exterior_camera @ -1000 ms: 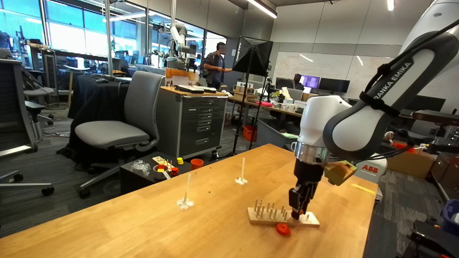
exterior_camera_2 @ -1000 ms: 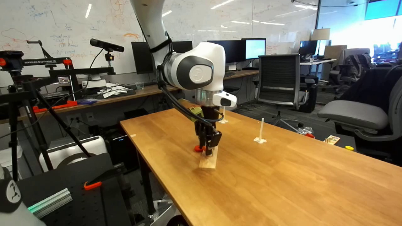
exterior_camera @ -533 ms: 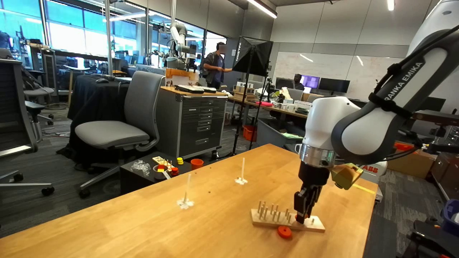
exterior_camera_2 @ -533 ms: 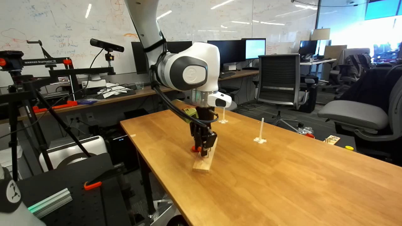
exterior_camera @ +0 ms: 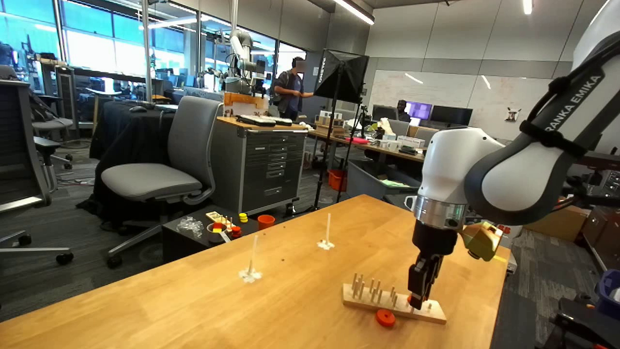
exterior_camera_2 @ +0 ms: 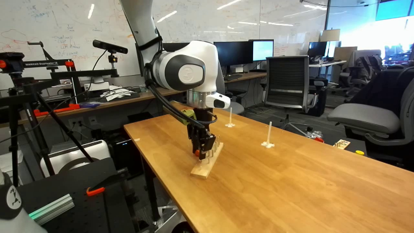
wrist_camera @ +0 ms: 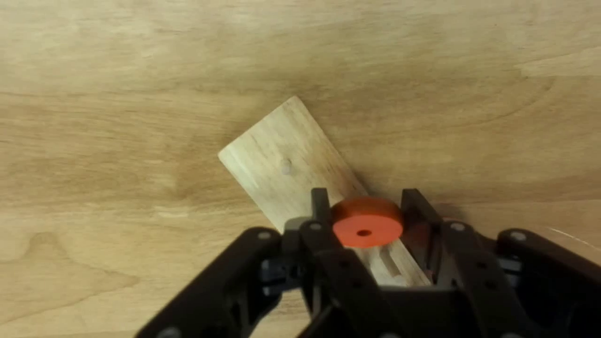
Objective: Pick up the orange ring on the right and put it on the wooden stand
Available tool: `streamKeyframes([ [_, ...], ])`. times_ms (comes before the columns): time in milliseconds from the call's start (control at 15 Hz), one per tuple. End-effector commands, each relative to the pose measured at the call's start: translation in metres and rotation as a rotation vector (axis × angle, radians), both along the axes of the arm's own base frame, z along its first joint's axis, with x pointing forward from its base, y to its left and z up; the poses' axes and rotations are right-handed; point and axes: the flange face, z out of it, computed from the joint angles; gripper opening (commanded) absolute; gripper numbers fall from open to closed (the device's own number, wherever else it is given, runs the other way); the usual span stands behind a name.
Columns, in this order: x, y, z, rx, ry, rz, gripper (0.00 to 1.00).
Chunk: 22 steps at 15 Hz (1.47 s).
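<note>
My gripper [exterior_camera: 420, 301] is shut on an orange ring [wrist_camera: 367, 230], held between its fingertips with the hole dark in the wrist view. It sits low over the pale wooden stand [exterior_camera: 431, 312], near the end with few pegs. I cannot tell whether the held ring touches a peg. The stand also shows in an exterior view [exterior_camera_2: 201, 171] and in the wrist view [wrist_camera: 291, 131], where one short peg stands past the fingers. A second orange ring [exterior_camera: 386, 317] lies flat on the table beside the stand's long edge; in the wrist view it is mostly hidden behind a finger.
Two thin pale upright pegs [exterior_camera: 252, 259] [exterior_camera: 328, 232] stand alone on white bases on the wooden table [exterior_camera: 193, 300]. More pegs on the stand [exterior_camera: 373, 288] rise beside the gripper. A low black side table [exterior_camera: 181, 249] holds small toys beyond the table edge.
The gripper has moved right in an exterior view with the ring held. The stand has slid and turned with it. The loose ring has shifted slightly the same way.
</note>
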Motion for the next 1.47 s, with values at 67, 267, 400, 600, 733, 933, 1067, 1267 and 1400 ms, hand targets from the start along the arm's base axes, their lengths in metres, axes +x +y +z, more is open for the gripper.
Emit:
streamKeyframes([
  [67,-0.007,-0.002,0.013,0.011,-0.018,0.017,0.17],
  [267,-0.005,-0.002,0.013,0.012,-0.019,0.010,0.17],
  [400,-0.004,-0.003,0.013,0.012,-0.018,0.007,0.17],
  [600,-0.001,-0.004,0.011,0.008,-0.016,0.001,0.17],
  [733,0.000,-0.004,0.010,0.007,-0.015,0.000,0.17],
  [933,0.000,-0.005,0.009,0.005,-0.013,-0.002,0.17],
  [1067,0.001,-0.005,0.008,0.003,-0.011,-0.003,0.17],
  [1267,0.003,-0.005,0.005,-0.001,-0.009,-0.010,0.17],
  [1400,0.004,-0.006,0.004,-0.002,-0.007,-0.012,0.17],
])
